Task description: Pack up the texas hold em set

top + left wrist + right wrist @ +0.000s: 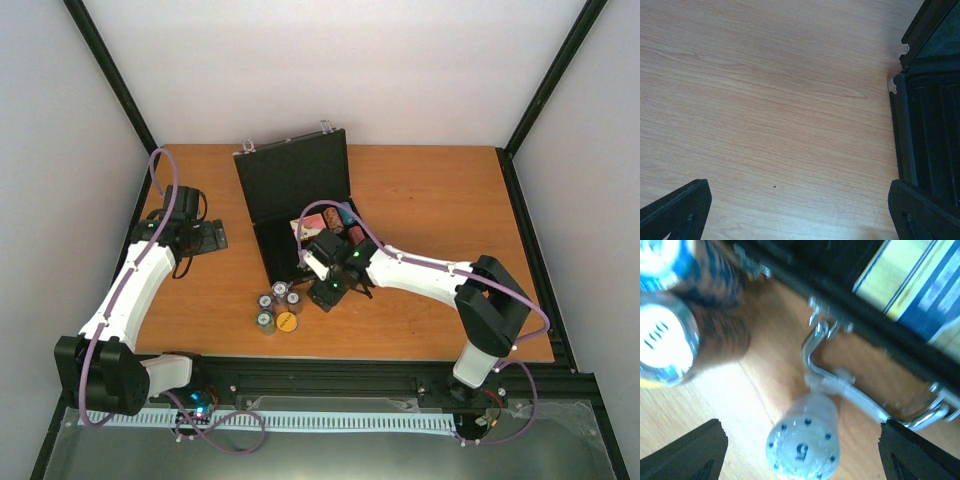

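Top external: table [450, 250] wood. Case [295, 195] open at far-centre, lid raised toward far edge. Left gripper [210, 237] near left edge, fingers spread wide over bare wood, holding nothing. Right gripper [325, 288] at case's near side, spread wide, white chip stack [802, 447] between fingers, no contact seen. Other chip stacks [277, 308] toward near edge, centre.

Case [295, 185] is coloured black, handle [840, 385] silver; chip stack [804, 450] white, dark-spotted; desk [765, 100] orange-brown, wood-grained.

Overhead rear view; two close downward wrist views, case [295, 185] shared.
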